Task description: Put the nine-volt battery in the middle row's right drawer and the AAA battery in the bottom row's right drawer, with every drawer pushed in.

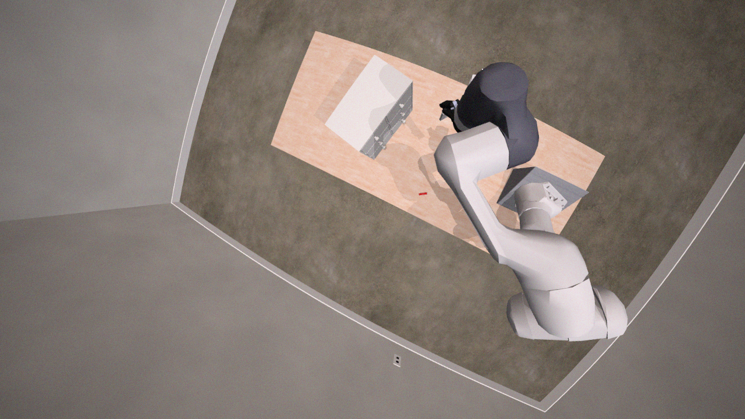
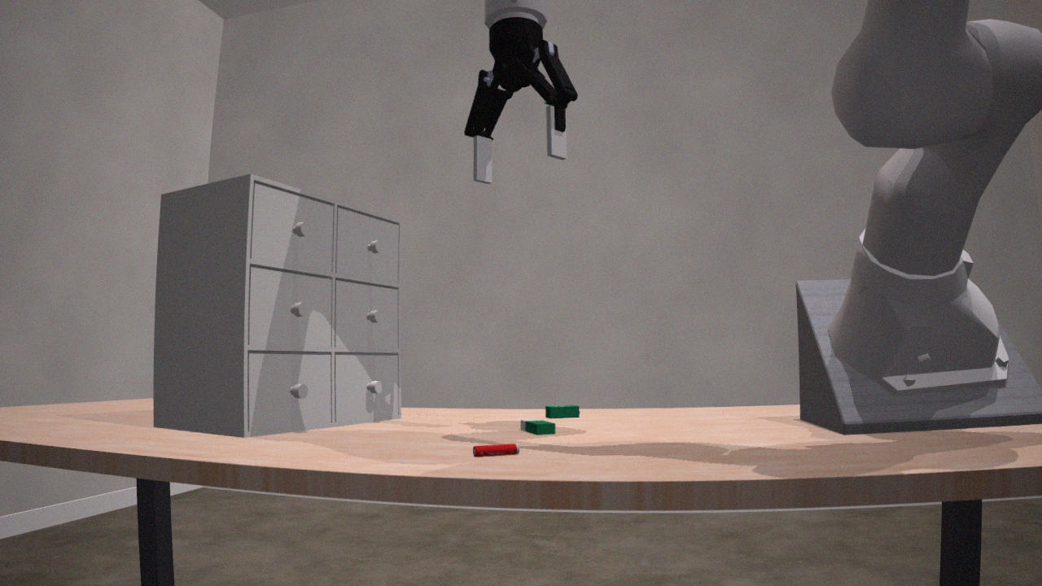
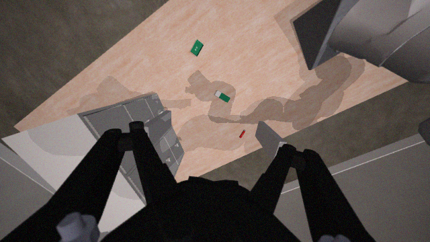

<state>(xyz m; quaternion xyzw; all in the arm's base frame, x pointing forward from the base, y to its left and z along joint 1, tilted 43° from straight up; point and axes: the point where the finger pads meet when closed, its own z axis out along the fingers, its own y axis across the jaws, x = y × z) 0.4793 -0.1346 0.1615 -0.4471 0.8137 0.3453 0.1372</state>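
Observation:
The small grey chest (image 2: 280, 306) stands at the table's left, with all six drawers pushed in; it also shows in the overhead view (image 1: 369, 106) and the wrist view (image 3: 134, 117). The red AAA battery (image 2: 495, 449) (image 1: 422, 193) (image 3: 242, 134) lies near the table's front edge. A green block with a pale end (image 2: 537, 426) (image 3: 222, 96), which looks like the nine-volt battery, lies just behind it. My gripper (image 2: 518, 163) (image 3: 214, 124) hangs high above the table, right of the chest's top, open and empty.
A second green block (image 2: 562, 411) (image 3: 197, 48) lies a little farther back. The robot's base on its grey wedge mount (image 2: 917, 356) stands at the table's right end.

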